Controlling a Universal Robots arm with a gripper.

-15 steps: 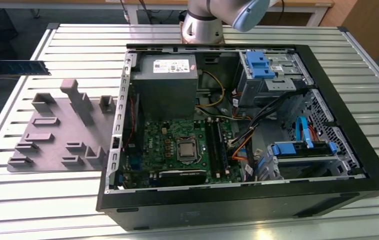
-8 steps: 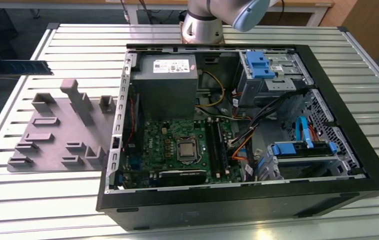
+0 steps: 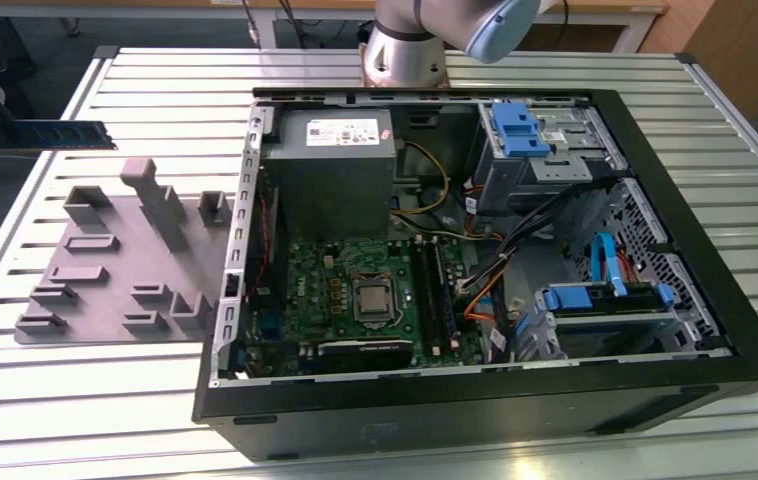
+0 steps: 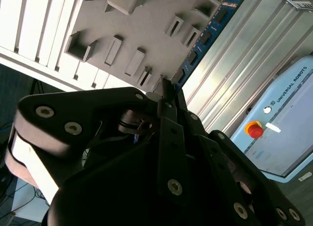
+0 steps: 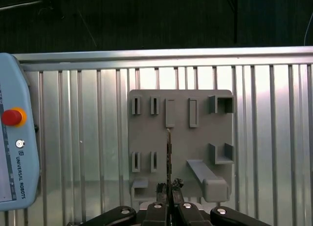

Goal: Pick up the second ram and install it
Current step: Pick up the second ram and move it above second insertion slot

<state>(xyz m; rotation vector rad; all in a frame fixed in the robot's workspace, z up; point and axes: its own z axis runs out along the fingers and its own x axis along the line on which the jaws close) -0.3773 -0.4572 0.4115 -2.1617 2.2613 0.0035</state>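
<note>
Looking at the exterior view first, the second ram hangs in the air out at about 10 o'clock in the picture, well clear of the grey tray that sits on the slatted table below it, and well apart from the open computer case and the motherboard inside it. The dark shape at that edge is probably the gripper, but it's too cut off to say for sure. In the second wrist view, the gripper has its fingers pinched together on the middle part of the stick, and the blue board runs away from them toward 1 o'clock, passing over the tray's edge; a teach pendant lies on the table at roughly 4 o'clock. In the first wrist view, the stick shows edge-on as a thin line rising from the gripper toward 12 o'clock, hovering over the middle of the tray, with the pendant over at 9 o'clock. So my read: the pick-up looks done, since the stick is clamped and lifted off the tray, while the carry over to the case and the seating into a slot on the motherboard aren't done yet.
</note>
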